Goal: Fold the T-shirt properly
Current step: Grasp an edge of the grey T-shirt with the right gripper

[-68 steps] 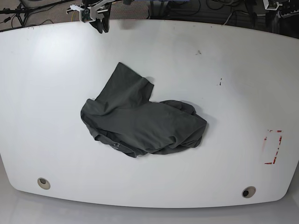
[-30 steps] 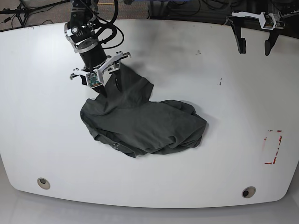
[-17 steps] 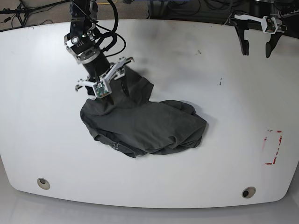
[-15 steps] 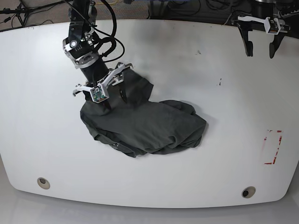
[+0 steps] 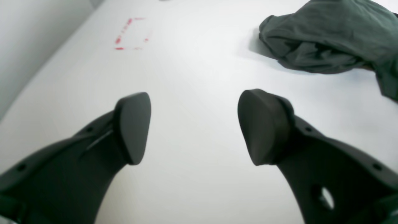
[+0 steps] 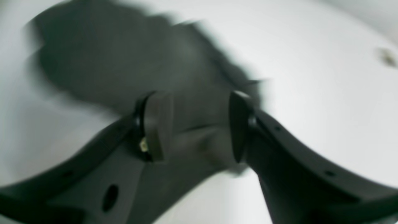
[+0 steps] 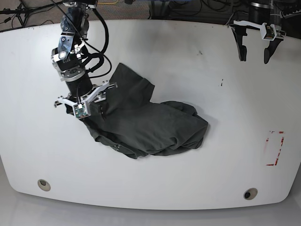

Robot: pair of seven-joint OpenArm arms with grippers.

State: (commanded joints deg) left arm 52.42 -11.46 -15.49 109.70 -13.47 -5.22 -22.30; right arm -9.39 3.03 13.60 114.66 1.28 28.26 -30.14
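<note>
Right pincer (image 7: 87, 106): on the base view's left, I read it low over the T-shirt's near-left edge. Its wrist view is blurred, but the jaws stand apart with dark cloth between them; not yet closed on anything, as far as I can tell.

T-shirt (image 7: 146, 120): crumpled heap at mid-counter, well short of flat. One flap reaches up toward the far-left; the bulk bunches toward the right. Long axis, by my judgement, runs from upper left to lower right. Collar and tag I cannot make out.

Counter (image 7: 188, 188): white, red marks near its right edge.

Left pincer (image 7: 254, 49): far right corner, raised, jaws wide, holding nothing. From its wrist view the shirt lies well apart.

Step in hand: first grasp, I judge; spreading comes before any fold.

Next move: I would close the right pincer on a single layer at the edge, and bring the left across to the bunched right side.
</note>
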